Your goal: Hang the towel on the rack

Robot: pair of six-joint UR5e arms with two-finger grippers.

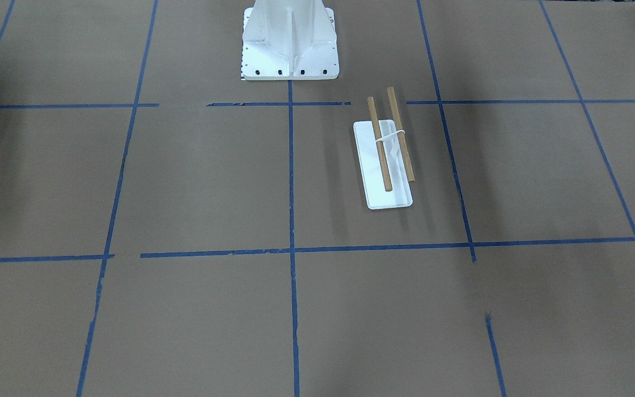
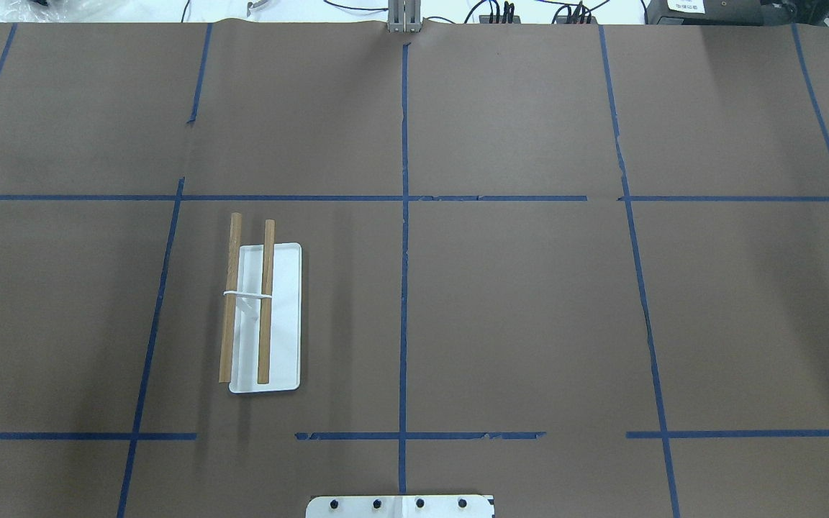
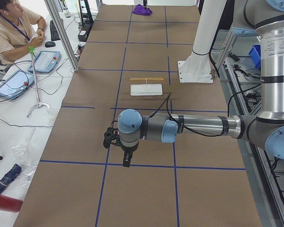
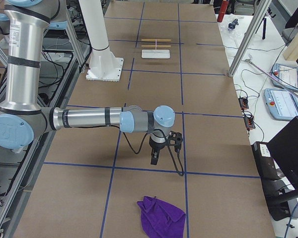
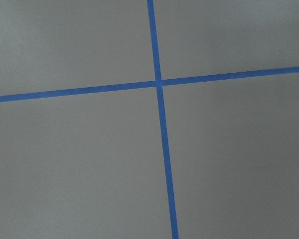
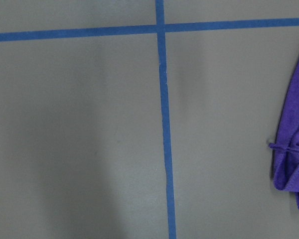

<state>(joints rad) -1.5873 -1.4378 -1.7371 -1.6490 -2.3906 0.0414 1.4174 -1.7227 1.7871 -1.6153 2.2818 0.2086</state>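
The rack (image 1: 379,144) has two light-brown dowels on a white support and a flat white base. It stands bare on the brown table on my left side, as the overhead view (image 2: 265,309) shows. The purple towel (image 4: 161,219) lies crumpled on the table at the far right end and shows at the edge of the right wrist view (image 6: 294,149). My left gripper (image 3: 127,161) hangs above the table near its left end. My right gripper (image 4: 154,159) hangs a short way from the towel. I cannot tell whether either is open or shut.
The white ribbed pedestal (image 1: 290,44) stands at the robot's side of the table, near the rack. Blue tape lines (image 2: 404,288) cross the brown cover. An operator (image 3: 9,28) sits beside the table's far side with tablets (image 3: 45,60).
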